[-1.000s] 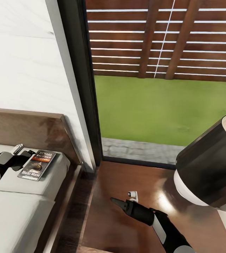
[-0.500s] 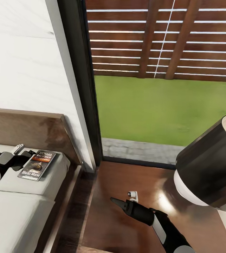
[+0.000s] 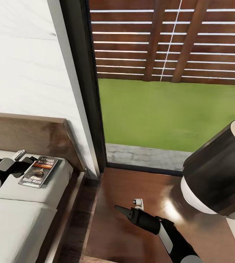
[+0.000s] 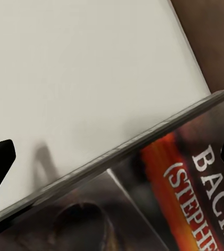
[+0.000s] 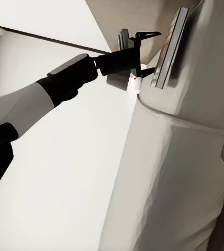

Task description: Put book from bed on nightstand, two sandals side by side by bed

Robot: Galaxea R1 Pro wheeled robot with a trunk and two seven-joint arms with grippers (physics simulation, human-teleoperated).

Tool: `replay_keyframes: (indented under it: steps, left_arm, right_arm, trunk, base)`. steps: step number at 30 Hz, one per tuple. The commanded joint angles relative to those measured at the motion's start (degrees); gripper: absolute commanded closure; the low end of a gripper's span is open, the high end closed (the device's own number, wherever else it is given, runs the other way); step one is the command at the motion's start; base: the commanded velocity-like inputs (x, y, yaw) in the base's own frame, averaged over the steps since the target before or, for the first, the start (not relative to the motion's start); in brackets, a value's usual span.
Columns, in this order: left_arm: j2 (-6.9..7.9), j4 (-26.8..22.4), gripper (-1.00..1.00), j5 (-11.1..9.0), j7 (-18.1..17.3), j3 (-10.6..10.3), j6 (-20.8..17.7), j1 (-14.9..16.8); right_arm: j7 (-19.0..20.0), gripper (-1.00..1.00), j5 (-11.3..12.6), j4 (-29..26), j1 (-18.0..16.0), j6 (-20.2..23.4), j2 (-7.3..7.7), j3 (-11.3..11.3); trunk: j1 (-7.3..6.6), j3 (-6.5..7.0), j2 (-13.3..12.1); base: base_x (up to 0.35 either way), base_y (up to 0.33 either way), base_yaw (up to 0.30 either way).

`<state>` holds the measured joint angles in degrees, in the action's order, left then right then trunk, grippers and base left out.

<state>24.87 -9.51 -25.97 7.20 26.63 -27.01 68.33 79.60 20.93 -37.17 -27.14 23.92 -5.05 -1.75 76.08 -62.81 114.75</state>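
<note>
One book [image 3: 38, 171] lies flat on the grey mattress of the bed [image 3: 18, 219], close to the headboard corner. Its near edge sits between the spread jaws of the left gripper [image 3: 29, 160], which are released and not yet closed on it. Beside the bed is the glossy dark nightstand [image 3: 132, 190], and the right gripper [image 3: 126, 206] hovers over it, jaws parted and holding nothing. Beyond the window [image 3: 168, 91] are grass and a slatted fence.
</note>
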Motion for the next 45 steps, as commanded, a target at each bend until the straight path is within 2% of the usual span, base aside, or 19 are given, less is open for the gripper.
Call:
replay_keyframes:
  steps: [1,45]
  left_arm:
    - [-0.05,0.0,-1.00,-1.6,0.4,0.6,-0.4,0.0]
    - [-0.08,0.1,-1.00,-1.5,0.4,0.6,-0.4,-0.1]
  right_arm:
    - [0.2,-1.00,0.0,0.0,0.0,0.6,-0.04,-0.2]
    - [0.2,-1.00,-0.1,0.0,0.0,0.6,-0.04,-0.2]
  trunk:
    - [0.00,-0.05,0.0]
    - [0.00,-0.05,0.0]
  base:
    - [0.000,0.000,0.000]
    - [-0.011,-0.014,0.000]
